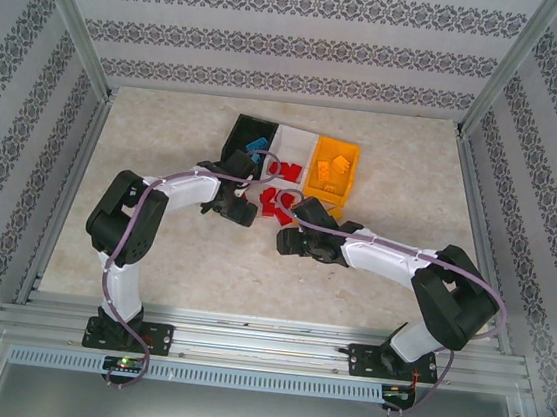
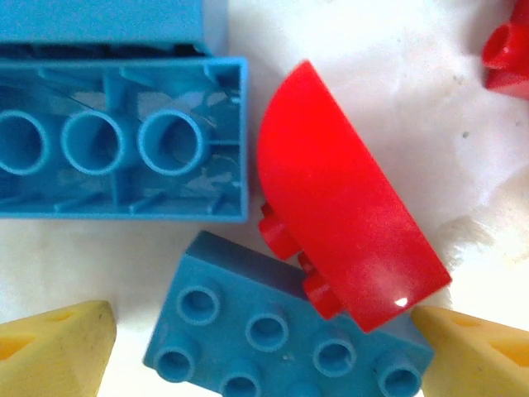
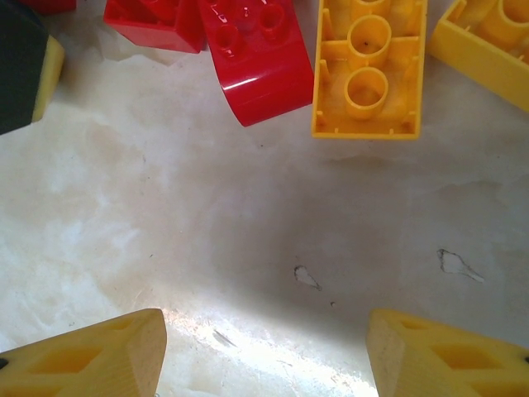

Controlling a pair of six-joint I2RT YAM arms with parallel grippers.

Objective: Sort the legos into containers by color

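One blue lego (image 2: 248, 331), left tool (image 2: 264, 356) (spread) astride

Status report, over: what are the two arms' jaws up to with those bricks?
Left gripper jaws open, blue brick between. Red curved brick crowds it. Right gripper jaws open over bare table; red brick, orange brick ahead.

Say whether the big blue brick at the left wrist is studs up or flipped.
Flipped: the big blue brick shows its hollow underside, three round tubes.
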